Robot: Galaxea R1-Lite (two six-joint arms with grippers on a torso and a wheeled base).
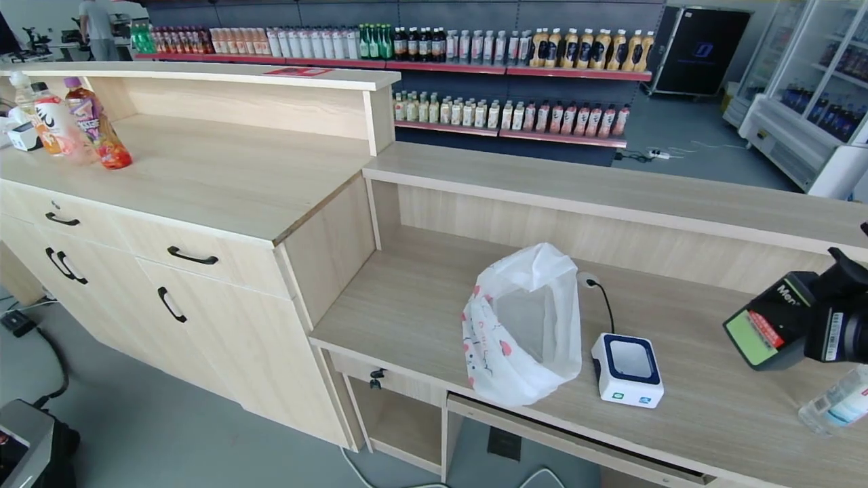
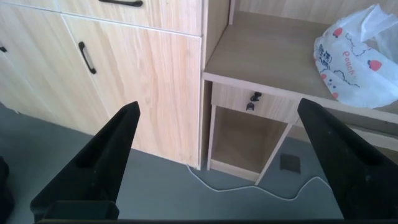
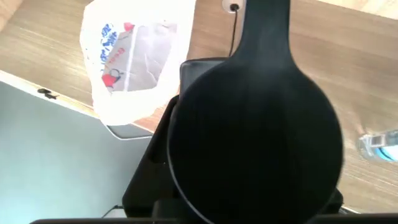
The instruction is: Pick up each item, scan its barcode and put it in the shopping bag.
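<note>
The low desk point(image 1: 420, 298) holds the whole checkout set-up, laid out so that one short sweep from right to left passes the reader and ends at the bag. The bag point(image 1: 495, 352), white plastic with small red prints, stands near the middle of the desk with its mouth propped open and turned up and to the right, probably so an item can be dropped in without a second hand; I see nothing inside it. The dark pack point(image 1: 770, 325) hangs in the air at the right edge of the scene, above the desk and well apart from the bag, its green end face turned toward the left. The right gripper point(image 1: 824, 315) is clamped on it. I judge it is lifted but not yet scanned, since it is off to the right of the reader. The scanner point(image 1: 627, 369) sits just right of the bag, its window facing up and its cable running to the far wall. A clear bottle point(image 1: 837, 403) stands on the near right of the desk, waiting its turn. The left gripper point(image 2: 219, 109) hangs out over the floor by the cabinets, fingers wide apart, holding nothing.
</note>
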